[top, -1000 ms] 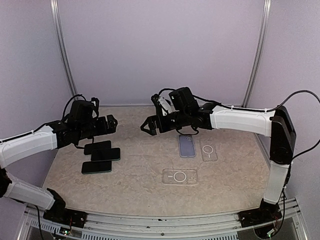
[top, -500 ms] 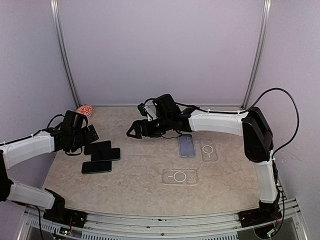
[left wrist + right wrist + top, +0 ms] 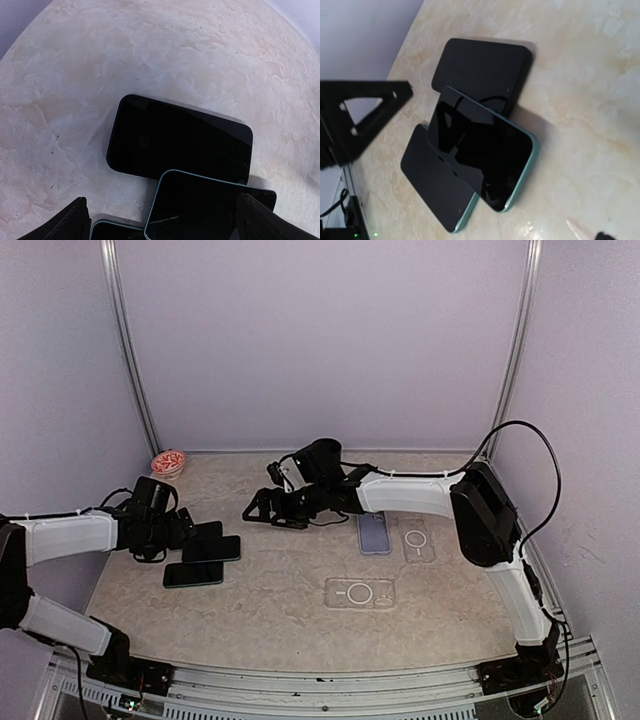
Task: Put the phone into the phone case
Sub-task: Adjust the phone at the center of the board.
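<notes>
left gripper (image 3: 188, 529) and right gripper (image 3: 253, 512) spread wide, seemingly just beside phones (image 3: 212, 548).

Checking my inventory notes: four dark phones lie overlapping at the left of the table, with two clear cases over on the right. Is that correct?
Not quite. The pile holds three dark phones, not four; the right wrist view shows all three plainly. The rest stands: they overlap at the left of the table, and two clear cases lie over on the right.
</notes>
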